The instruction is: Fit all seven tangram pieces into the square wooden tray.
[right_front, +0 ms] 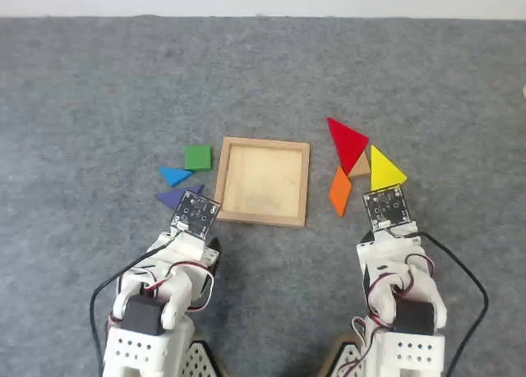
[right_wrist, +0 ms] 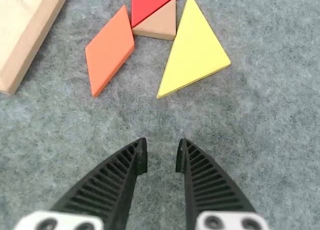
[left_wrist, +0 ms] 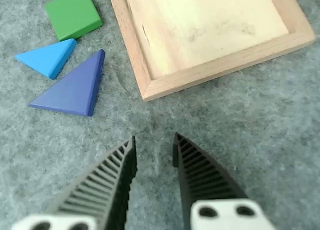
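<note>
Grey felt table.

Square wooden tray [right_front: 222, 180]: centre of the table, lying flat, its floor bare wood.

Off its left side, close together and apart from the rim: green square [right_front: 197, 157], light blue triangle [right_front: 174, 176], dark blue triangle [right_front: 171, 198].

Off its right side, clustered and touching: red triangle [right_front: 346, 139], tan triangle [right_front: 360, 165], yellow triangle [right_front: 384, 172], orange parallelogram [right_front: 340, 190].

Left gripper [left_wrist: 154, 140]: above the felt near the tray's near left corner, fingers slightly parted, gripping nothing.

Right gripper [right_wrist: 161, 142]: above the felt, short of the yellow triangle, fingers slightly parted, touching no piece.
</note>
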Robot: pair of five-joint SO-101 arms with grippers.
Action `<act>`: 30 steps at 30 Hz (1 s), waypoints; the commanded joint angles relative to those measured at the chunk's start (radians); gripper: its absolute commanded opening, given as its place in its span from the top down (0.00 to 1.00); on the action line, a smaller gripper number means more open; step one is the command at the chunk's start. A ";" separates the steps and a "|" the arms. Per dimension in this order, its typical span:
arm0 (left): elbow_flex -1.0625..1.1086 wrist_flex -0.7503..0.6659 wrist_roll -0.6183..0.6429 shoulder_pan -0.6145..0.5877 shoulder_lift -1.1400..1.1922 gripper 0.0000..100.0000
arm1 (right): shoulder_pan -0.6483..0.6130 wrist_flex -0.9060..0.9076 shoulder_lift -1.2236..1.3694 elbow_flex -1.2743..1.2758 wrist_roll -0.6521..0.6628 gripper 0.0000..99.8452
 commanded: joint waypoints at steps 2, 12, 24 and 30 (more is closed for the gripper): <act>-0.012 0.003 0.009 -0.006 -0.017 0.88 | 0.013 0.002 -0.016 0.015 0.014 0.89; -0.012 0.003 0.009 -0.006 -0.017 0.88 | 0.013 0.002 -0.016 0.015 0.014 0.89; -0.012 0.003 0.009 -0.006 -0.017 0.88 | 0.087 0.048 -0.016 -0.061 0.054 0.88; -0.012 0.003 0.009 -0.006 -0.017 0.88 | 0.065 0.130 -0.013 -0.201 0.135 0.88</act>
